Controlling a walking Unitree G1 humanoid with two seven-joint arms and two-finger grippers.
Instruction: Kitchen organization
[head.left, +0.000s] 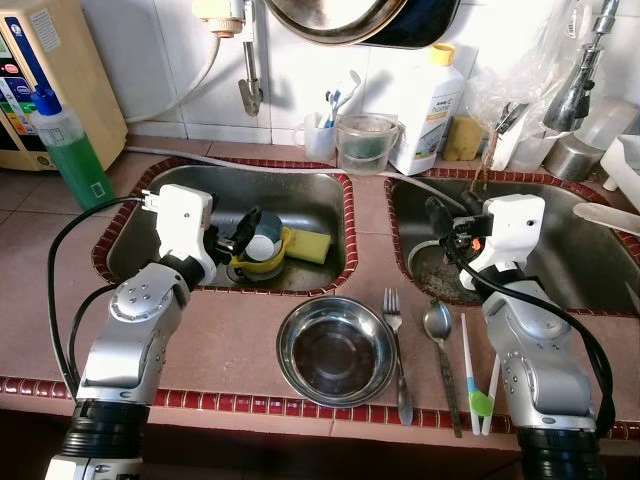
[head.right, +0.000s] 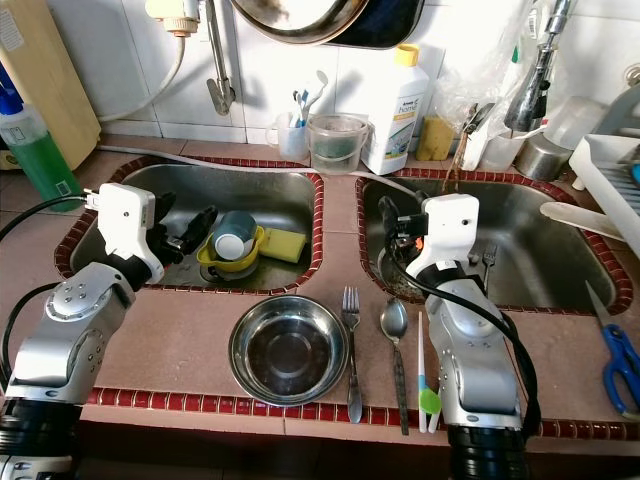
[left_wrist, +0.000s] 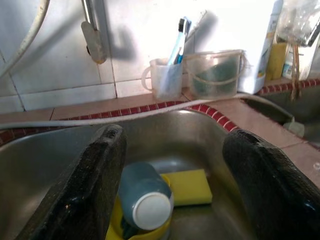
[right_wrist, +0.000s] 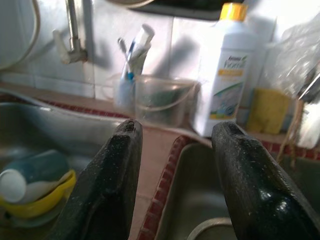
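Observation:
A blue cup lies on its side in a yellow bowl in the left sink, beside a yellow sponge. My left gripper hangs open just left of the cup; the left wrist view has the cup low between its fingers. My right gripper is open and empty over the left edge of the right sink. On the counter in front lie a steel bowl, a fork, a spoon and two thin white utensils.
A green soap bottle stands at the back left. Along the wall are a toothbrush cup, a clear container and a white detergent bottle. A tap hangs over the left sink. Blue scissors lie far right.

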